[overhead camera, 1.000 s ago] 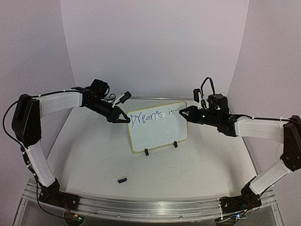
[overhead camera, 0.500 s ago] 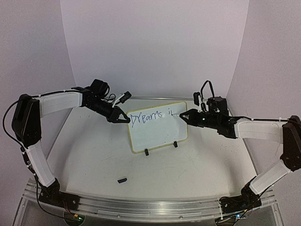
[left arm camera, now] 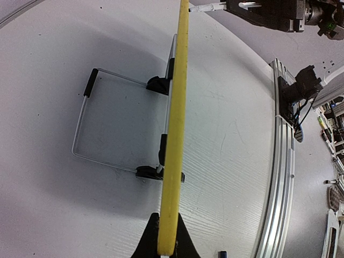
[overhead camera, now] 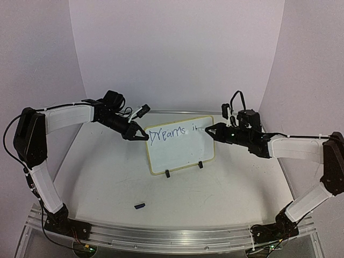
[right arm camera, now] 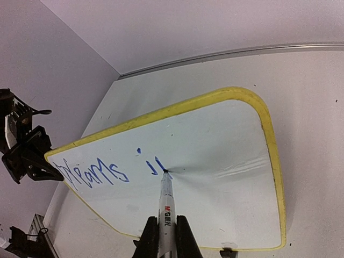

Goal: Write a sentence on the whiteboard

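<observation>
Here, my right claw (right arm camera: 165, 232) pinches an M&G marker (right arm camera: 166, 196), tip on the whiteboard (right arm camera: 215, 156) beside "Dreams" (right arm camera: 97, 173) (blue); my left claw (left arm camera: 166, 244) clamps its edge.

One whiteboard (overhead camera: 180, 150), one marker (right arm camera: 166, 193), two clip feet (overhead camera: 167, 173), one small dark object (overhead camera: 140, 205), one left pincer (overhead camera: 144, 137), one right pincer (overhead camera: 208, 129)

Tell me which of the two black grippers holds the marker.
The right gripper: shut on the white blue-ink marker, tip on the yellow-framed whiteboard. The left gripper clamps that board's yellow edge instead.
</observation>
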{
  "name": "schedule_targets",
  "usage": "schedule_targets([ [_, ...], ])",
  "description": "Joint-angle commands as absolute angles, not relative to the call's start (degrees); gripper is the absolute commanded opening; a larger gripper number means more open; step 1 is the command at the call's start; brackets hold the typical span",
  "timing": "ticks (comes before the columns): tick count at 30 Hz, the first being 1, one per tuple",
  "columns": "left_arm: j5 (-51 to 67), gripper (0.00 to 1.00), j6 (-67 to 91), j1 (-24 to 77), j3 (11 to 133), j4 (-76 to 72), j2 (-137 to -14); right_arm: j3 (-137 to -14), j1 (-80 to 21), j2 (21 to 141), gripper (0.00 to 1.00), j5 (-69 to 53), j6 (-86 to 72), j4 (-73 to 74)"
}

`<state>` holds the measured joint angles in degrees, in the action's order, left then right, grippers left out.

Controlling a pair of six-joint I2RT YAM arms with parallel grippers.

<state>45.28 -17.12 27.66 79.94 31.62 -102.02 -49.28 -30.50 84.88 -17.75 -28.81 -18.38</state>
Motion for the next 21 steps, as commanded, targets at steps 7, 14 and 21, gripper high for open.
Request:
schedule_targets([
  [7,42.8,0.0,-18.24,29.0,81.21,34.9,-103.8,-50.96,-30.26,83.33,0.0,-14.46,-29.67,-22.93],
  [14,42.8,0.0,-18.25,29.03,81.21,34.9,-103.8,-49.14,-30.3,82.23,0.0,-11.64,-30.25,-22.85],
  [21,42.8,0.0,-18.23,29.0,81.21,35.01,-103.71,-48.51,-30.34,81.9,0.0,-11.31,-30.34,-21.92],
])
